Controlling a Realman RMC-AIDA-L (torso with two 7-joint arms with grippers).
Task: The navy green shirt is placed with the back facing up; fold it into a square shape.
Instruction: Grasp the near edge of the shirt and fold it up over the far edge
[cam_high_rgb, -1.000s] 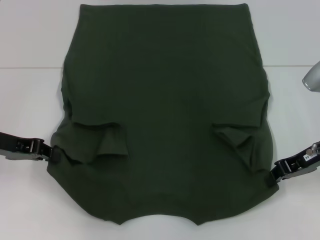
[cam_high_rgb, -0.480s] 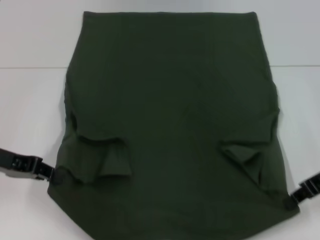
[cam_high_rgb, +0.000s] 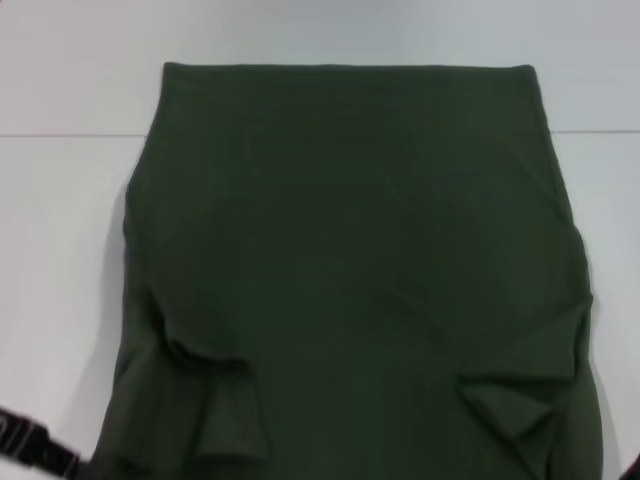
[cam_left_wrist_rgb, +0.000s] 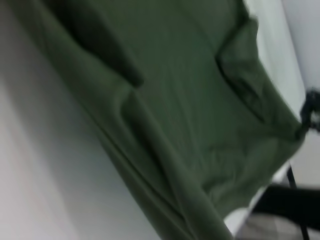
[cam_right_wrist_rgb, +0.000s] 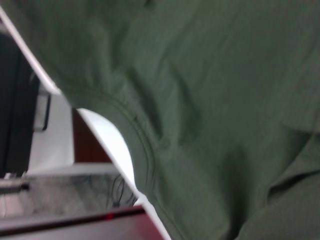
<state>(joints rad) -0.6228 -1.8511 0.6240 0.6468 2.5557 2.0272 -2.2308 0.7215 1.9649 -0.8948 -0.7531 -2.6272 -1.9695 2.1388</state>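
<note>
- Two claws work at the shirt's near corners. Only a sliver of the left claw (cam_high_rgb: 35, 447) shows at the near-left edge of the head view, and I cannot tell whether it is clenched.
- The right claw has slipped out of the head view. The left wrist view catches it far off (cam_left_wrist_rgb: 311, 111) at a shirt corner, its grip unreadable.
- The shirt (cam_high_rgb: 350, 260) lies back-up on the white desk (cam_high_rgb: 60, 260), both sleeves tucked inward into pleats.
- A second ago the near hem and both claws were fully in sight. Now the far edge sits closer to the robot and the hem has left the picture.
- My reading: the claws are dragging the shirt toward the robot, probably setting up the lengthwise fold, which is not yet made.
- No brand, label or lettering is readable; only the plain back shows.
</note>
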